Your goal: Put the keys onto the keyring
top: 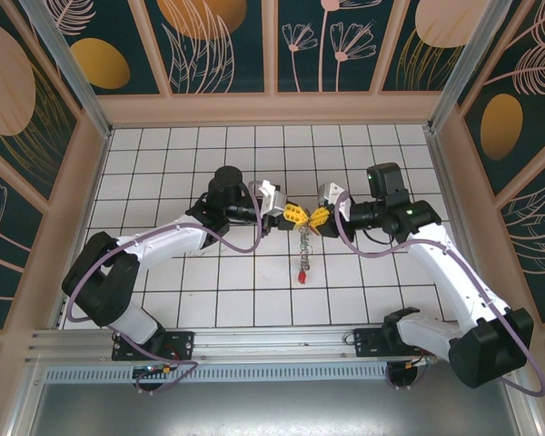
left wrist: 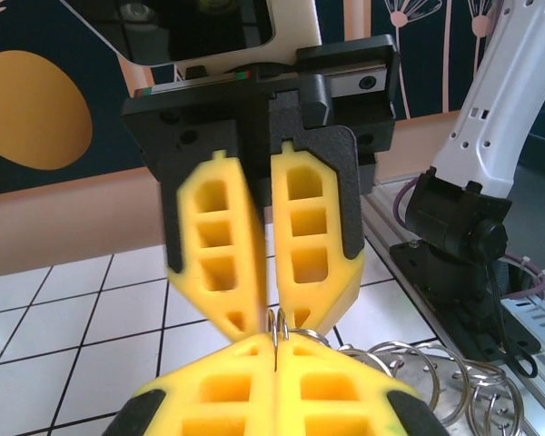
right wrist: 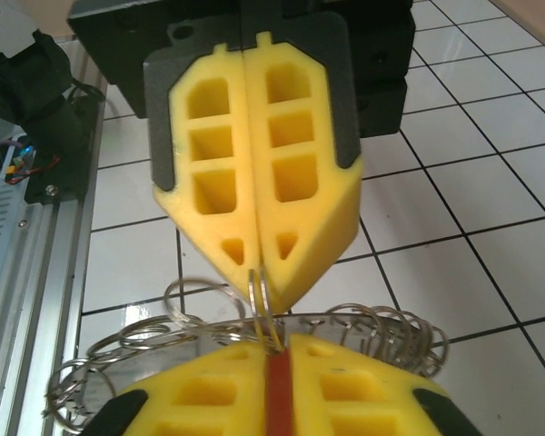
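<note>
With the left gripper pinched tight on and the right gripper part open around 1 small loop of the keyring (top: 305,238) held mid-air between them, the red-tagged key (top: 302,273), seemingly dangling below, needs steady, untwisted threading.

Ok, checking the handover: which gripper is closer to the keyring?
Too close to call: left gripper pinches, and right gripper is part open around, a loop of the keyring, which hangs below their meeting fingertips.
</note>
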Controlling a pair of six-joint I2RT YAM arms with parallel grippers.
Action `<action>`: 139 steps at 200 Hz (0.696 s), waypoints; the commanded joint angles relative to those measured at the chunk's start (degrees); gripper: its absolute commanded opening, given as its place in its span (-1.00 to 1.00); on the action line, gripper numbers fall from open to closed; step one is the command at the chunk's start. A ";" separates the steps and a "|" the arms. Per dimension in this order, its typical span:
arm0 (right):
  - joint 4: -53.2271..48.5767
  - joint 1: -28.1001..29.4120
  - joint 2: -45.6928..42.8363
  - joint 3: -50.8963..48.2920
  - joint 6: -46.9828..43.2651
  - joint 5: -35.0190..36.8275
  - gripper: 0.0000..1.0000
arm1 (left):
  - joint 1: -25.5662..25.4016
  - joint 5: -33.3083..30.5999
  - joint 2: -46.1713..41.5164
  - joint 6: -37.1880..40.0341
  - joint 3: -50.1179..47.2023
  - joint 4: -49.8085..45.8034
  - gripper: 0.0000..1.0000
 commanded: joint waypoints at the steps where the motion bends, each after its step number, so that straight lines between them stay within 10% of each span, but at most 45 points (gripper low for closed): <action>1: 1.24 0.62 0.29 0.29 -1.07 -2.76 -0.75 | 0.03 2.61 0.01 -0.57 1.40 3.66 -1.00; 122: 2.57 2.46 0.16 -0.11 -2.37 1.30 -1.00 | -0.15 0.73 0.08 -1.27 1.43 2.29 -1.00; 139: 1.25 2.47 -0.45 0.13 -3.42 4.25 -1.00 | -0.01 -0.68 -0.34 5.22 5.15 -8.65 -0.58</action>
